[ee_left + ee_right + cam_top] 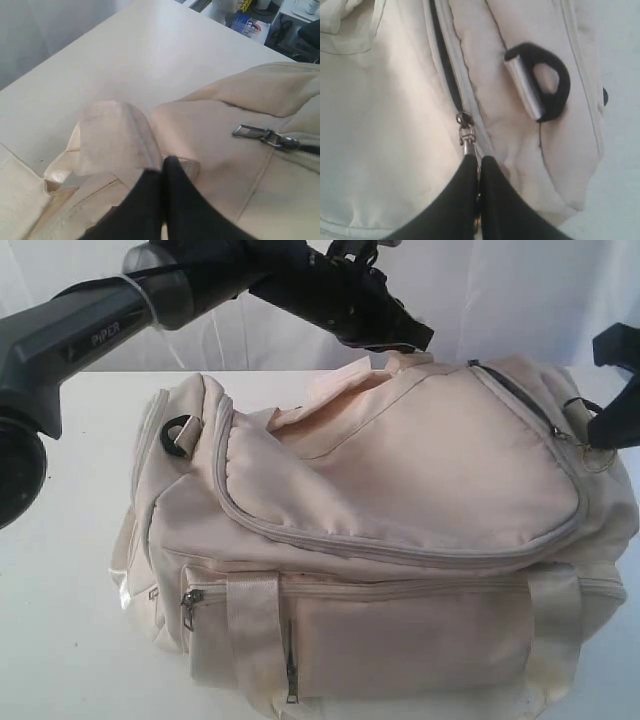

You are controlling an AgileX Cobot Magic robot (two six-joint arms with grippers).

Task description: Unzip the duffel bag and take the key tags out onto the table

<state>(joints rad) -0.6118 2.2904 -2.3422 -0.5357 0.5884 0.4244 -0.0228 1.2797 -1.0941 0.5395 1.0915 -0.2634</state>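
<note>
Your right gripper [479, 162] is pressed together on the metal zipper pull [466, 135]. Its wrist view shows that pinch, with dark open track beyond the pull and a black D-ring [547, 85] beside it. Your left gripper [164, 167] is closed at the base of the webbing handle [112, 135]; cloth is caught between its fingers. Another zipper pull [255, 134] lies nearby. The exterior view alone shows the whole duffel bag [400, 480] on the table [60, 640].
</note>
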